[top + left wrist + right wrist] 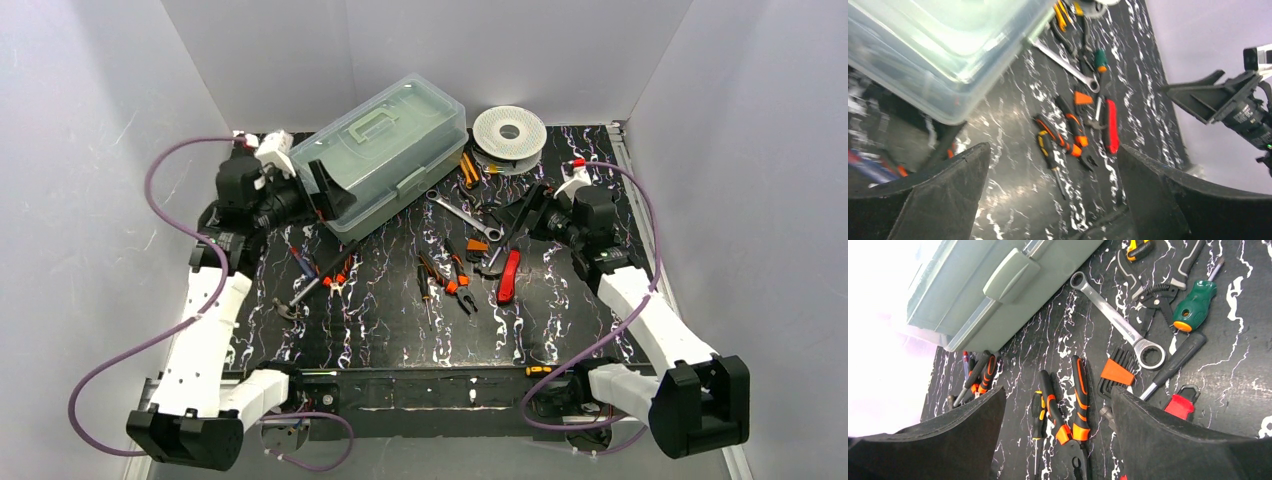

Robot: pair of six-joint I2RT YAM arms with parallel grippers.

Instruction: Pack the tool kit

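Note:
The tool kit's box (pixel 390 150) stands shut at the back of the table, with its translucent lid down and a green handle on top. Loose tools lie in front of it: orange-handled pliers (pixel 458 275), a red knife (pixel 510 275), a wrench (pixel 462 215), a small screwdriver (pixel 427 295) and a hammer (pixel 300 298). My left gripper (pixel 325 195) is open and empty at the box's left end, above the table (pixel 1052 150). My right gripper (pixel 515 230) is open and empty, hovering over the pliers (pixel 1079 400) and the knife (pixel 1180 405).
A white perforated spool (pixel 508 130) sits at the back right beside the box. More orange-handled tools (pixel 335 270) lie near the box's left front corner. A green-handled screwdriver (pixel 1195 305) and black pliers (pixel 1153 290) lie by the wrench (pixel 1118 320). White walls enclose the table.

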